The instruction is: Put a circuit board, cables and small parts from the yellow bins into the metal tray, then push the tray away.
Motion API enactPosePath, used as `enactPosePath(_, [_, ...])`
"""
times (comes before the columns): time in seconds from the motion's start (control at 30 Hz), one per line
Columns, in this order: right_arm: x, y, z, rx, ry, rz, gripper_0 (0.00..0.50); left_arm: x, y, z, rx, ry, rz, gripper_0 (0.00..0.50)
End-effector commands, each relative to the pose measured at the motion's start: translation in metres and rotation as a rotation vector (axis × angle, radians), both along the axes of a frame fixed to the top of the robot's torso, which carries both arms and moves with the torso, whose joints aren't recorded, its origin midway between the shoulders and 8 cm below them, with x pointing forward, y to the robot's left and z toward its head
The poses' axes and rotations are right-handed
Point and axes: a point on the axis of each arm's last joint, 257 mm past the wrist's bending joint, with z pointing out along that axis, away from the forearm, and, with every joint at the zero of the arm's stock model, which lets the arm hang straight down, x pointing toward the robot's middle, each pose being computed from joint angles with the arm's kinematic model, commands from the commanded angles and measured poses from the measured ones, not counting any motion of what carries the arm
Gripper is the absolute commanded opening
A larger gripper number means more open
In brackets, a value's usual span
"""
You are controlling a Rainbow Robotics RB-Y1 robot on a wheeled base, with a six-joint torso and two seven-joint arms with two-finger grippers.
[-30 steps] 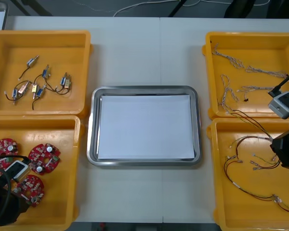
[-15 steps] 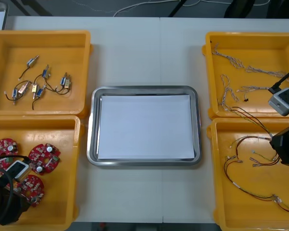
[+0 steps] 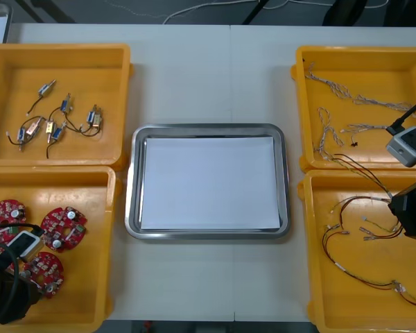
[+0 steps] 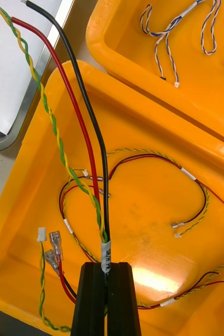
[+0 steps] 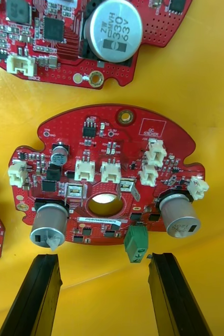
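My right claw (image 4: 106, 269) is clamped tight on a cable (image 4: 93, 157) of black, red and yellow-green strands. It hangs above the yellow bin (image 4: 17, 210) at the counter's near right corner. The metal tray (image 3: 208, 130) sits mid-counter, white inside. I judge the long loose strands could snag the other cables (image 4: 190, 173) below and drag them out. My left claw (image 5: 104, 258) stands wide, just short of a circuit board (image 5: 109, 173) in the near left bin (image 3: 97, 263). If it closes on the board's tall parts, the board could slip.
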Motion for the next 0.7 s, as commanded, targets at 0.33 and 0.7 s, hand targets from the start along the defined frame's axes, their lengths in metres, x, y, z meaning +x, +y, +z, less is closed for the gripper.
enactPosePath(0.33, [0.006,-0.008,0.021,-0.052,-0.061,0.019,0.000,-0.017,-0.016,-0.010,0.011,0.031,-0.119,0.500])
enactPosePath(0.7, [0.006,-0.008,0.021,-0.052,-0.061,0.019,0.000,-0.022,-0.023,-0.016,-0.004,0.048,-0.126,0.500])
